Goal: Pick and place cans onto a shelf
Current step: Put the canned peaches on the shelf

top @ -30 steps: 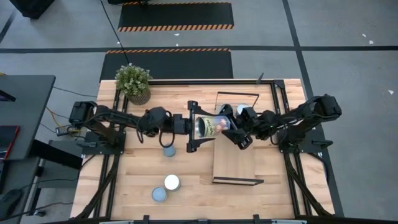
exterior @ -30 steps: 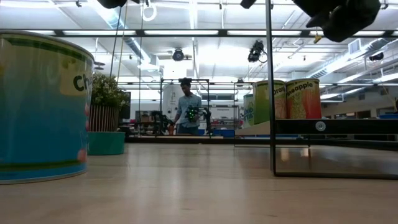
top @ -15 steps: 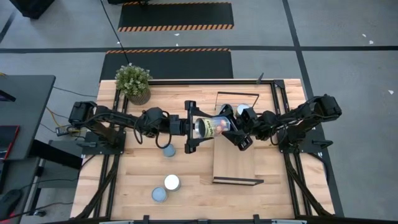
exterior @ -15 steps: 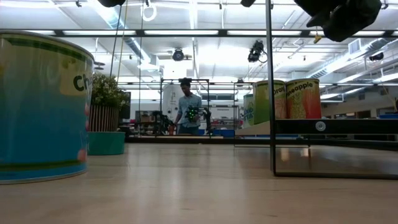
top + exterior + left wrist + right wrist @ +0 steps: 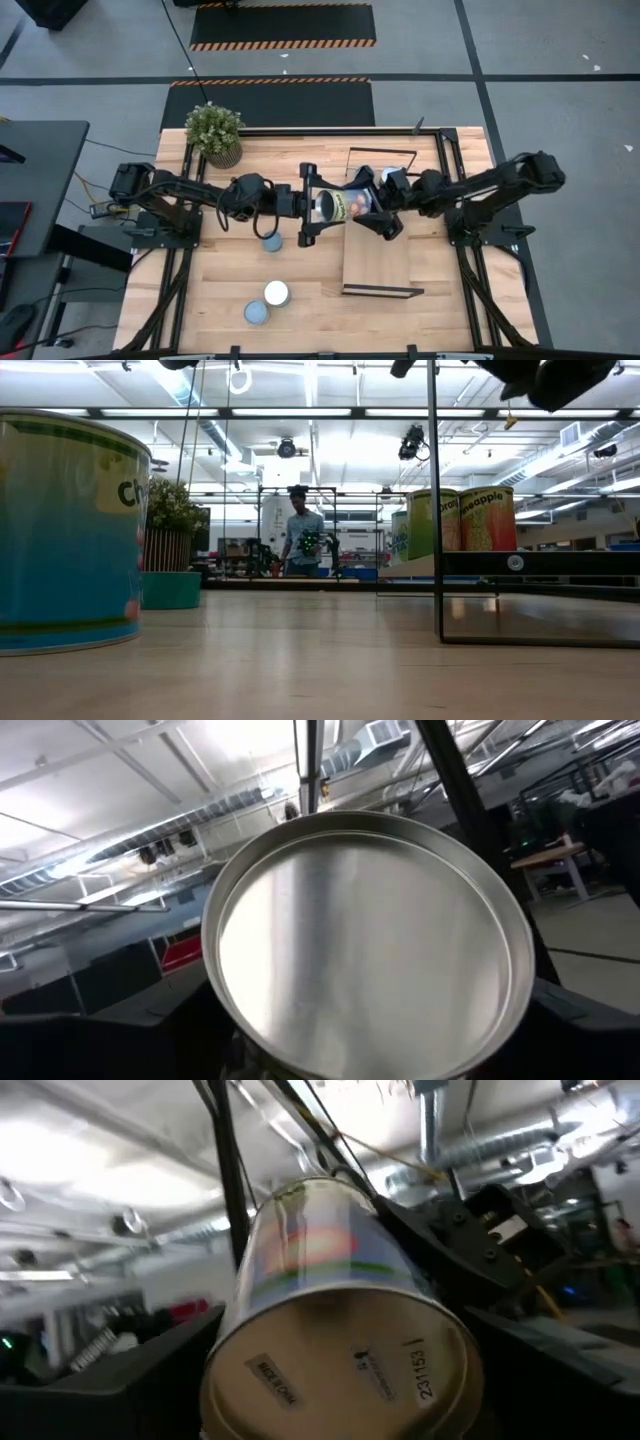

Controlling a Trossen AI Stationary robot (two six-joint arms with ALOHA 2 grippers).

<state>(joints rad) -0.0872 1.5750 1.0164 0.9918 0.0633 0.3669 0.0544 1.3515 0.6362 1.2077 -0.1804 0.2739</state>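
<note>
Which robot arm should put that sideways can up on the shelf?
Probably the left. The can lies sideways in mid-air between the left gripper and the right gripper, at the shelf's edge. The right arm already reaches over the shelf, but its gripper has opened to let go; the left has closed on the can.

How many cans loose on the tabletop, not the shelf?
3 small round metal cans: blue-grey-topped can beside the left arm; white-topped can and second blue-grey-topped can paired farther out. Arms may hide others.

A robotics lab: hazard-striped floor mats (image 5: 283, 26), exposed ceiling ducts (image 5: 215, 438).
</note>
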